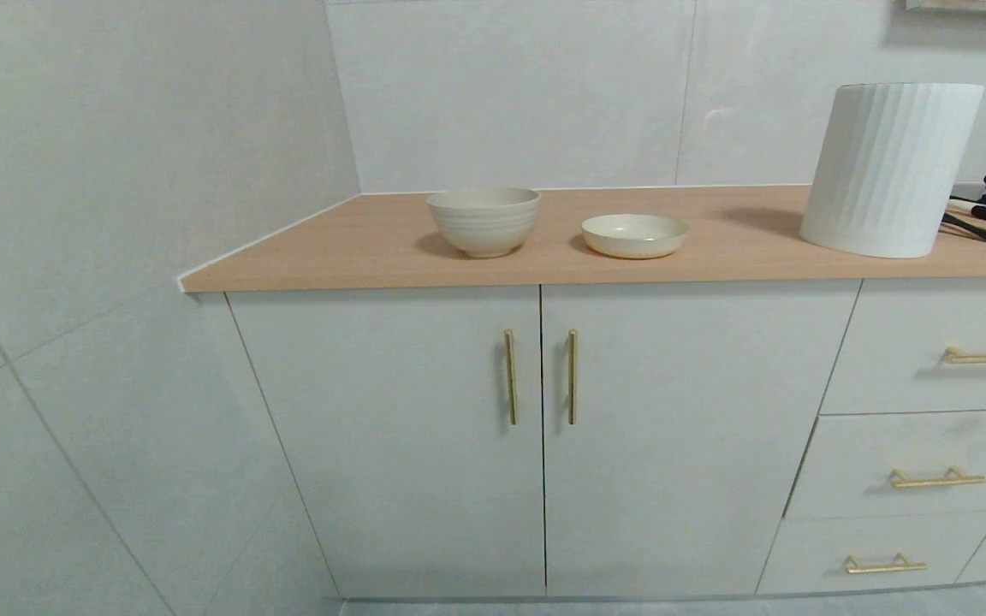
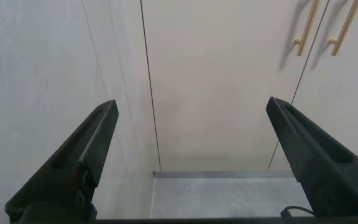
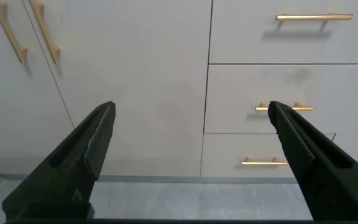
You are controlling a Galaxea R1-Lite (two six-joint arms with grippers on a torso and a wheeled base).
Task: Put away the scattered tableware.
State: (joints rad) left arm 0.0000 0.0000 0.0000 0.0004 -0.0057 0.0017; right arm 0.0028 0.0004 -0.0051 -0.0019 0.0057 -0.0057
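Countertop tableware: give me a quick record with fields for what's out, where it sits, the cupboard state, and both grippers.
tableware: bowl and shallow dish
location: side by side but apart on the wooden countertop, bowl on the robot's left
cupboard: cabinet doors below, both shut
left arm: left gripper open, empty, facing the cabinet
right arm: right gripper open, empty, facing the drawers
other: white ribbed container farther right

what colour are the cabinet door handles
Gold, brass-like. The door handles show best in the head view.
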